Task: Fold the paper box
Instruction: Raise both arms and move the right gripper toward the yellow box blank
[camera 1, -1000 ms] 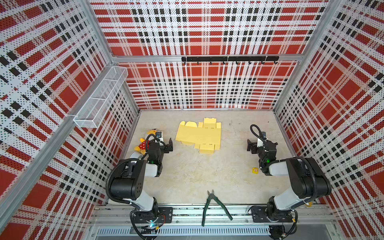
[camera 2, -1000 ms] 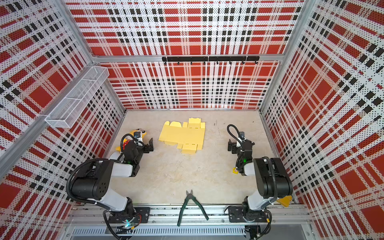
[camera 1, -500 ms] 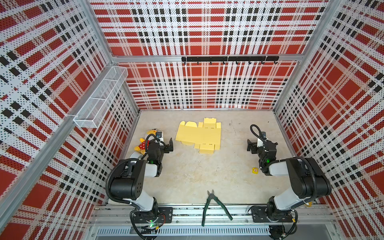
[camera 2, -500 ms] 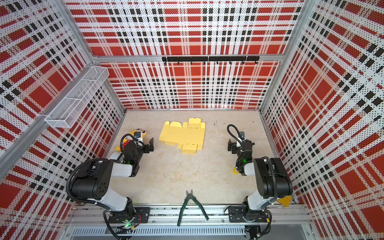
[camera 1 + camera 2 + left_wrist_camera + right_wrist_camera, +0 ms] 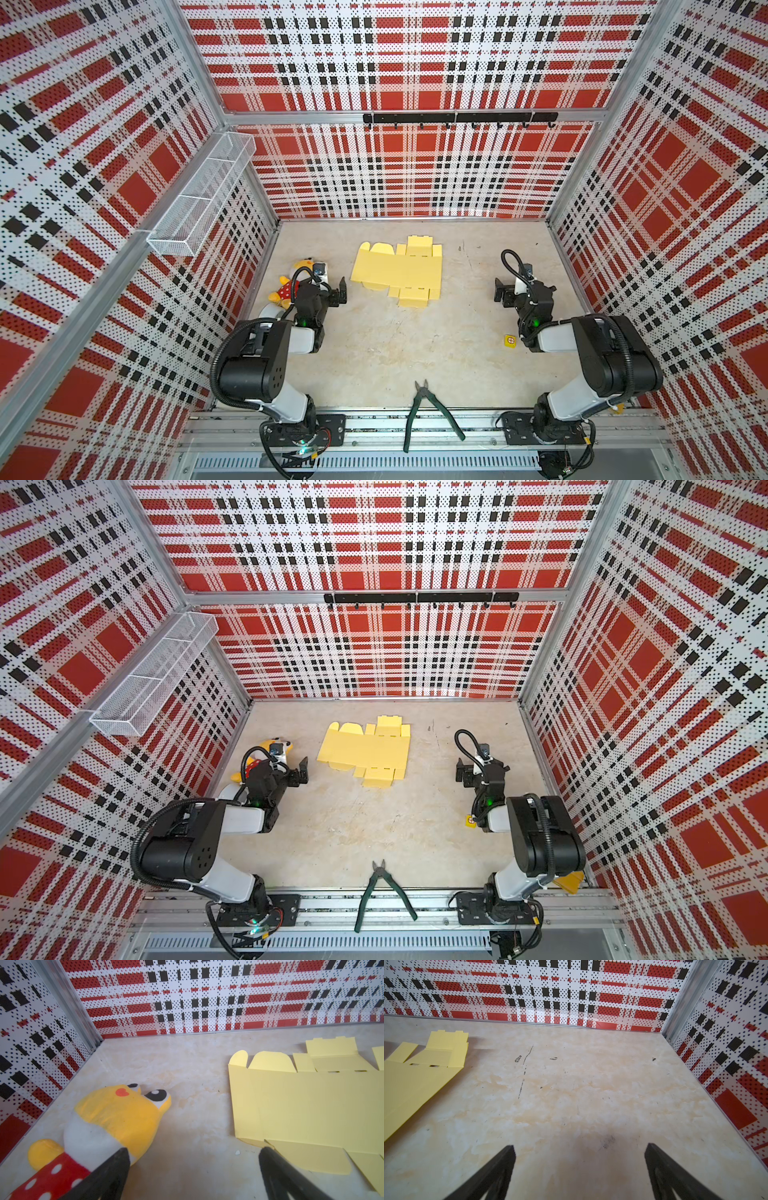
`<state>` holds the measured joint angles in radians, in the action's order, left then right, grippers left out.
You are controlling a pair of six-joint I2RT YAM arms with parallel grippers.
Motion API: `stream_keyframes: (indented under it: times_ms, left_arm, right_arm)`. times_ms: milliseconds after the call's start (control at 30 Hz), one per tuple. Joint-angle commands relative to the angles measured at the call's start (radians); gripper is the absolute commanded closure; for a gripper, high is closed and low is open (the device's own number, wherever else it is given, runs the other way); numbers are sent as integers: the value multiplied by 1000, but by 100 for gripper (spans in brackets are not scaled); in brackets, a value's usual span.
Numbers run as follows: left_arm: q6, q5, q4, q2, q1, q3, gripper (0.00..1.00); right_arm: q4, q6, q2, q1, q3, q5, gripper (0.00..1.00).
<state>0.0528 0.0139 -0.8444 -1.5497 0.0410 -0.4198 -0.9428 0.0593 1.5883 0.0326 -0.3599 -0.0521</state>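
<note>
The left end effector (image 5: 193, 1149), released and empty, sits between a plush toy (image 5: 116, 1113) and the flat, unfolded paper box (image 5: 397, 272), one fingertip just beside its edge; the right end effector (image 5: 579, 1147), likewise released, stands well apart from it over the counter (image 5: 571, 1084).

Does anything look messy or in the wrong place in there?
Yes, a little. The green-handled cutters lie half off the front edge of the table, handles resting on the metal rail. The plush toy lies flopped over, partly hidden by the left arm. The paper box is just flat and looks undamaged.
</note>
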Motion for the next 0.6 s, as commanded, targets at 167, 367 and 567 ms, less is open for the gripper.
stream_keyframes:
  times_ms: [167, 367, 567]
  left_arm:
    - [75, -40, 606, 190, 34, -325, 0]
    - [101, -71, 969, 285, 92, -577, 1]
    - [-115, -56, 1059, 334, 117, -592, 1]
  right_arm:
    - [146, 84, -164, 75, -42, -74, 0]
    - [594, -17, -203, 128, -306, -19, 0]
    - [921, -223, -113, 170, -596, 84, 0]
